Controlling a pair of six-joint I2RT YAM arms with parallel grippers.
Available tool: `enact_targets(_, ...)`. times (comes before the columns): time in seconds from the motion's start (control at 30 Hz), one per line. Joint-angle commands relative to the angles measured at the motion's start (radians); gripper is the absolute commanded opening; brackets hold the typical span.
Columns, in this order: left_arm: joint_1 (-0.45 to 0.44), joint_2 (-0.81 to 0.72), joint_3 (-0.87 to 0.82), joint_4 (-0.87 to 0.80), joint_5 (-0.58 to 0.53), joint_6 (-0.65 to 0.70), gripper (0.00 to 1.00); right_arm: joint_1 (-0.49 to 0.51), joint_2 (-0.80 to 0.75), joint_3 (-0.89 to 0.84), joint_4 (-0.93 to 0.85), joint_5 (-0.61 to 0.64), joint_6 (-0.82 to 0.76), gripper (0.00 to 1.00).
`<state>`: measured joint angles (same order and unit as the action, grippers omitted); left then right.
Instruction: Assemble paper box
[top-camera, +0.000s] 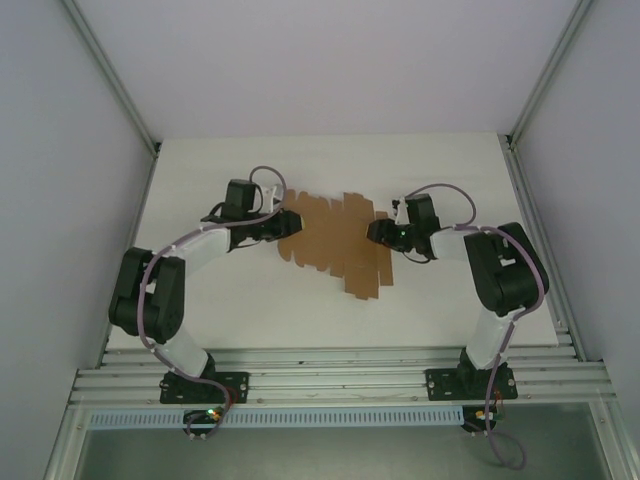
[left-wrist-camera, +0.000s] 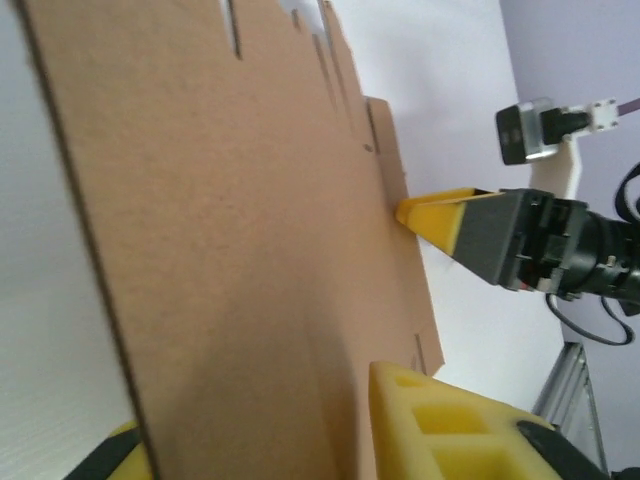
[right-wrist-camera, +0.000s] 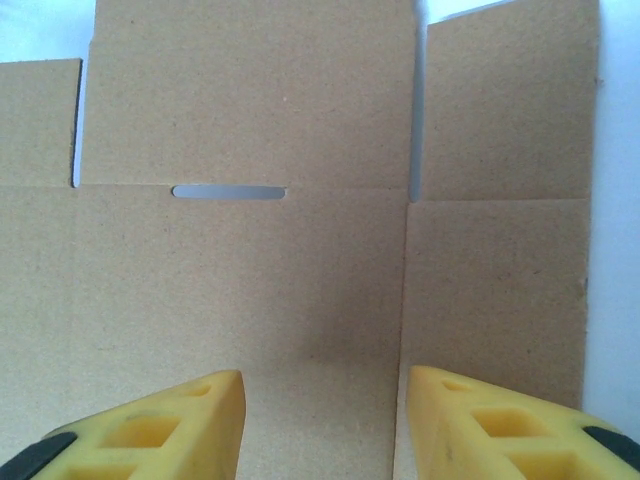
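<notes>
From my console the one paper box (top-camera: 335, 240) sits mid-frame as an unfolded sheet, no flap raised yet and all assembly left, with two grippers at it: the left gripper (top-camera: 283, 222) pinching its left edge, the right gripper (top-camera: 378, 232) spread-fingered over its right edge.

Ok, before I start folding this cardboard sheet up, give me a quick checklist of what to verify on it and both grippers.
1. Paper box unfolded on the table: ok.
2. Its left edge sits between the left gripper fingers: ok.
3. Left gripper firmly clamped on it: cannot tell.
4. Right gripper open over the right side: ok.
5. Right gripper gripping the paper box: not ok.
</notes>
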<state>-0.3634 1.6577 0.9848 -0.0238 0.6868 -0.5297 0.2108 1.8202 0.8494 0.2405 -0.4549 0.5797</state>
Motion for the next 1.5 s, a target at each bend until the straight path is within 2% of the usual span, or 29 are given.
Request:
enact_targets(0.0, -0.01, -0.02, 0.013, -0.063, -0.053, 0.044, 0.17, -0.028, -0.04, -0.043, -0.151, -0.026, -0.018, 0.5)
enact_targets(0.2, -0.01, -0.095, -0.015, -0.01, -0.047, 0.027, 0.03, -0.088, -0.232, -0.055, -0.221, -0.053, -0.058, 0.62)
enact_targets(0.3, -0.002, -0.161, -0.034, 0.044, -0.03, -0.004, 0.0, -0.147, -0.377, -0.101, -0.233, -0.065, -0.061, 0.7)
enact_targets(0.37, 0.007, -0.205, -0.059, 0.137, 0.032, -0.05, 0.0, -0.184, -0.465, -0.128, -0.237, -0.087, -0.067, 0.75)
enact_targets(0.5, 0.024, -0.281, -0.075, 0.308, 0.132, -0.161, 0.0, -0.243, -0.591, -0.148, -0.224, -0.214, -0.06, 0.77)
enact_targets(0.67, 0.025, -0.329, -0.071, 0.514, 0.27, -0.289, 0.0, -0.274, -0.64, -0.164, -0.071, -0.379, -0.01, 0.79)
enact_targets(0.83, 0.023, -0.375, -0.066, 0.563, 0.316, -0.322, 0.0, -0.291, -0.642, -0.161, 0.075, -0.495, 0.062, 0.77)
enact_targets(0.9, 0.021, -0.392, -0.069, 0.55, 0.309, -0.308, 0.0, -0.291, -0.645, -0.158, 0.113, -0.534, 0.079, 0.72)
enact_targets(1.03, 0.017, -0.402, -0.065, 0.504, 0.296, -0.271, 0.0, -0.29, -0.655, -0.144, 0.124, -0.564, 0.09, 0.52)
enact_targets(1.17, 0.013, -0.395, -0.058, 0.492, 0.292, -0.261, 0.0, -0.29, -0.665, -0.132, 0.115, -0.561, 0.077, 0.42)
enact_targets(1.2, 0.014, -0.395, -0.052, 0.465, 0.278, -0.248, 0.0, -0.29, -0.666, -0.123, 0.097, -0.553, 0.074, 0.36)
enact_targets(1.27, 0.013, -0.398, -0.038, 0.394, 0.249, -0.203, 0.0, -0.29, -0.675, -0.108, 0.047, -0.515, 0.051, 0.18)
enact_targets(1.33, 0.01, -0.405, -0.027, 0.311, 0.192, -0.156, 0.0, -0.288, -0.692, -0.089, -0.028, -0.463, 0.003, 0.0)
enact_targets(1.4, -0.003, -0.414, -0.003, 0.181, 0.096, -0.078, 0.0, -0.275, -0.714, -0.057, -0.144, -0.4, -0.073, 0.0)
enact_targets(1.47, -0.036, -0.426, 0.038, 0.012, -0.079, 0.017, 0.0, -0.236, -0.749, -0.016, -0.281, -0.294, -0.16, 0.0)
